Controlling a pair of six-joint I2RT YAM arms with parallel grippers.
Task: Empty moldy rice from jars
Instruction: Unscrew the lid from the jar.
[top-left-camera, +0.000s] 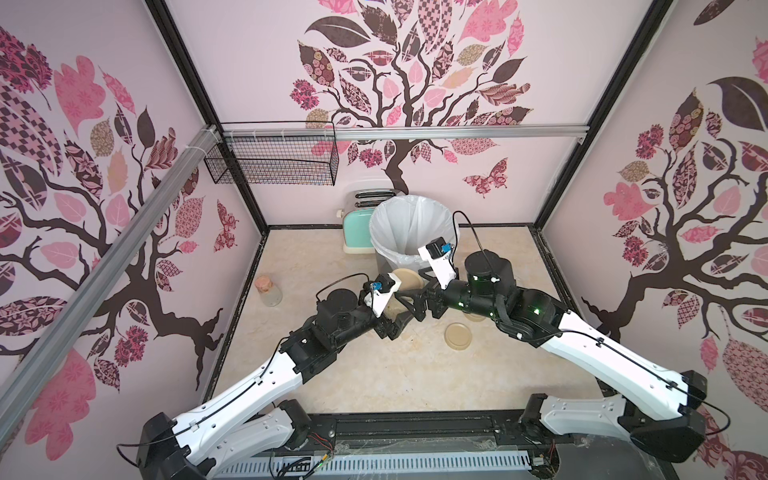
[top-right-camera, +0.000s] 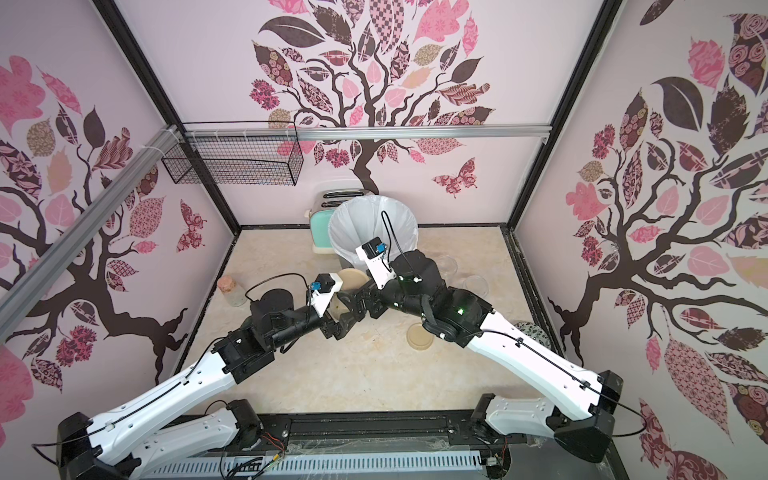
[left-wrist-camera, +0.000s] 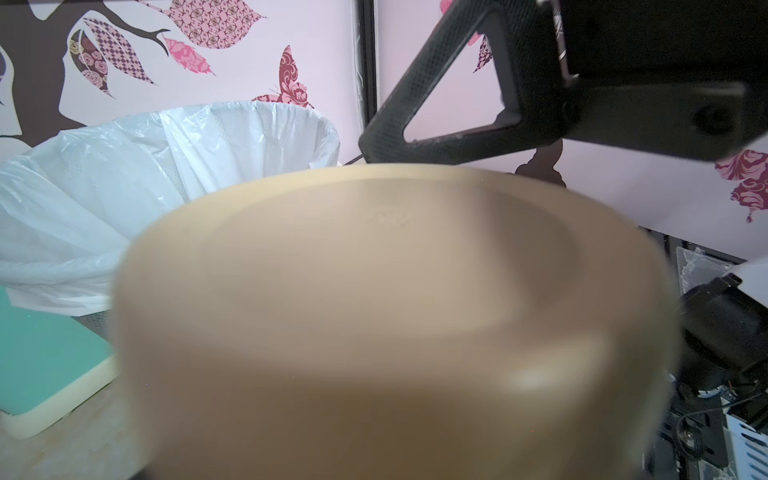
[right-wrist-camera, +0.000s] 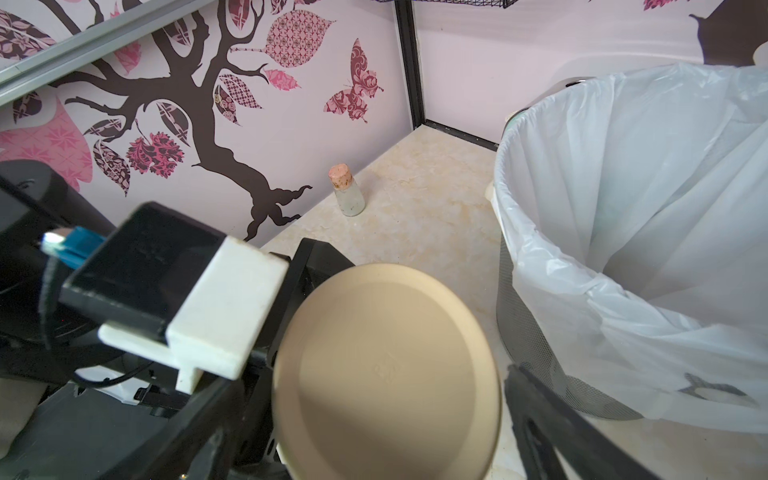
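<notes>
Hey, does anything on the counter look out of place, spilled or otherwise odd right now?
A loose beige lid lies flat on the counter by itself, not on any jar, well in front of the lined bin. Nothing looks spilled.

Bright even light; the near lid (left-wrist-camera: 395, 316) blurs.
</notes>
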